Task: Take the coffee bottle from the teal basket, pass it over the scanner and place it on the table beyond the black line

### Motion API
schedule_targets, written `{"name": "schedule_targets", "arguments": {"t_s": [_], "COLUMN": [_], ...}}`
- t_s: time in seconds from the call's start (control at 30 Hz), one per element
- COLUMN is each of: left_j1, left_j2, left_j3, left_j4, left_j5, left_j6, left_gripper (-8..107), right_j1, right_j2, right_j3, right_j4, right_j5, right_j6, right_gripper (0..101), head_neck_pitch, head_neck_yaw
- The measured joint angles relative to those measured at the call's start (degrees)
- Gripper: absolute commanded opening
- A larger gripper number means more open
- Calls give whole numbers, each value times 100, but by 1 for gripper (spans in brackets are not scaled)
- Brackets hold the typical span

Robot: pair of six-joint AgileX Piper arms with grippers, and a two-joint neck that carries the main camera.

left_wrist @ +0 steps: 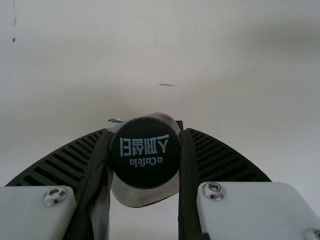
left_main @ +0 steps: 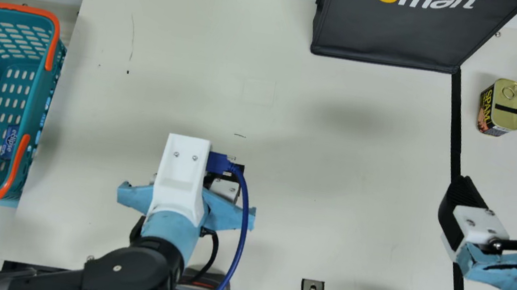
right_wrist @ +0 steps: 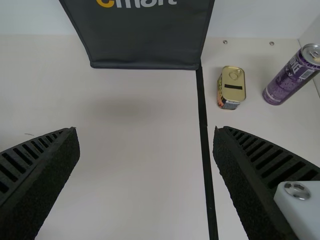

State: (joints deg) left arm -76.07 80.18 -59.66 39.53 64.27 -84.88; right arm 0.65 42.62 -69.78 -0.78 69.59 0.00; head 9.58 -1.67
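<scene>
1. Dark-capped, the coffee bottle (left_wrist: 145, 170) is clamped between the fingers of the left hand (left_wrist: 145, 131), over the middle part of the table (left_main: 307, 197).
2. Taking it out from the teal basket (left_main: 36, 103) is done.
3. About the scanner pass, I cannot tell.
4. The placing beyond the black line (left_main: 455, 117) is remaining.
5. Right hand (right_wrist: 145, 131) has its fingers wide apart, holding nothing, near this line.
</scene>
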Motion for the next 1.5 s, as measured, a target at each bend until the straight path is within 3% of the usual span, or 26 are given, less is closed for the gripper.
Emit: {"name": "schedule_targets", "arguments": {"t_s": [0.37, 0.7, 1.13, 1.5], "left_j1": [170, 684, 1653, 2662], "left_j2": [-635, -1327, -1976, -2122], "left_j3": [59, 188, 256, 160], "left_j4": [-422, -1147, -2878, -4729], "left_j5": [-430, -903, -1339, -1097], "left_j6": [1393, 3295, 6303, 9020], "left_gripper": [-8, -8, -8, -8], "right_j1": [0, 0, 0, 0], "right_j2": [0, 0, 0, 0], "right_j3": [0, 0, 0, 0], "right_j4": [0, 0, 0, 0], "right_j5": [0, 0, 0, 5], "right_j6": [0, 0, 0, 0], "right_gripper": [95, 95, 95, 95], "head_neck_pitch": [0, 0, 0, 0], "head_neck_yaw": [0, 0, 0, 0]}}
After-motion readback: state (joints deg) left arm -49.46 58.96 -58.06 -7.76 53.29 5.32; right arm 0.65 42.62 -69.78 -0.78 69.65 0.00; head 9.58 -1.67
